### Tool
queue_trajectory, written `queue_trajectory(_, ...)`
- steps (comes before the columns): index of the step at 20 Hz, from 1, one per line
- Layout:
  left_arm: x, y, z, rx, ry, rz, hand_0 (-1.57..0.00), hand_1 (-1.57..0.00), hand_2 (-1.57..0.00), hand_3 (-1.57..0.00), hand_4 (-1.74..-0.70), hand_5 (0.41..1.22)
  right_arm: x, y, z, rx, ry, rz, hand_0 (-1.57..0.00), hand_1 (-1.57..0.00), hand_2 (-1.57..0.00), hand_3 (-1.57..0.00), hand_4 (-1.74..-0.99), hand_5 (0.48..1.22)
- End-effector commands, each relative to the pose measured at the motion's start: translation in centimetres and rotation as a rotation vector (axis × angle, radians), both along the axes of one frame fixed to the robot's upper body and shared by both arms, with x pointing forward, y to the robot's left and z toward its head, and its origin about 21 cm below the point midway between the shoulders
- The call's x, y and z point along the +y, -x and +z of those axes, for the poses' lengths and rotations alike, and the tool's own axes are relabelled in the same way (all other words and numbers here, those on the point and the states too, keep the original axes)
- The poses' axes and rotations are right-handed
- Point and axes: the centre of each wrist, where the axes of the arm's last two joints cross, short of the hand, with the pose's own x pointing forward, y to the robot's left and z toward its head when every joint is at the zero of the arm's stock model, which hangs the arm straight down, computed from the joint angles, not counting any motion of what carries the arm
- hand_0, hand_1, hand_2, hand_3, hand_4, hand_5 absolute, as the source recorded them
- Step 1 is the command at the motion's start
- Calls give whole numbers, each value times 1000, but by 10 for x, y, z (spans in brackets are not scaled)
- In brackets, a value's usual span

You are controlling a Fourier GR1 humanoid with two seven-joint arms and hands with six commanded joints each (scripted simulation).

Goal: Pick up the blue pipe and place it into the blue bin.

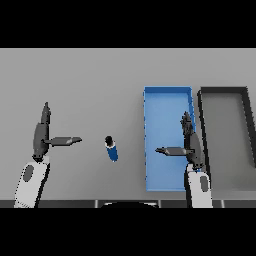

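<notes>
A grey table [75, 75] seen from above, with the task not yet started — nothing is held and nothing has been placed. The pipe [112, 148], a short blue cylinder with a dark cap at its far end, lies on the bare table between the two hands, slightly tilted, to the left of the blue bin [150, 170] and apart from it. The bin is a shallow rectangular tray with thin raised walls, smooth and matte; no object shows in the part of it that is visible. Beside it on the right stands a dark bin [222, 90] of similar shape with a grey floor. The left hand [41, 134] hovers left of the pipe, fingers straight, thumb pointing toward the pipe, holding nothing. The right hand [190, 140] hangs over the blue bin's right edge, also relaxed and empty. Everything remains — reaching, grasping, carrying, releasing into the blue bin
</notes>
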Motion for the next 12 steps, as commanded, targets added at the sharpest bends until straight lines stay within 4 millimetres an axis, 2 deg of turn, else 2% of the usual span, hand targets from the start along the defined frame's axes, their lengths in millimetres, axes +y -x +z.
queue_trajectory(1, 0, 0, 0, -5, 0, -1, 1, 1, 1, 1, -1186, 605, 0, 0, 0, 0, 0, -1, 1, 1, 1, 1, -1254, 598)
queue_trajectory(6, -4, 2, -2, -12, 3, -2, 1, 1, 1, 1, -1186, 605, -4, -1, 2, 0, -4, -2, 1, 1, 1, 1, -1254, 598)
queue_trajectory(7, 10, 7, -1, 5, -33, -131, 1, 1, 1, 1, -1186, 605, -13, 12, 0, -35, 115, 48, 1, 1, 1, 1, -1254, 598)
queue_trajectory(9, 32, 14, -1, 39, -70, -254, 1, 1, 1, 1, -1190, 604, -22, 24, 2, -50, 236, 107, 1, 1, 1, 1, -1251, 597)
queue_trajectory(12, 38, 18, -3, 39, -83, -324, 1, 1, 1, 1, -1183, 603, -25, 28, 11, -39, 290, 118, 1, 1, 1, 1, -1241, 594)
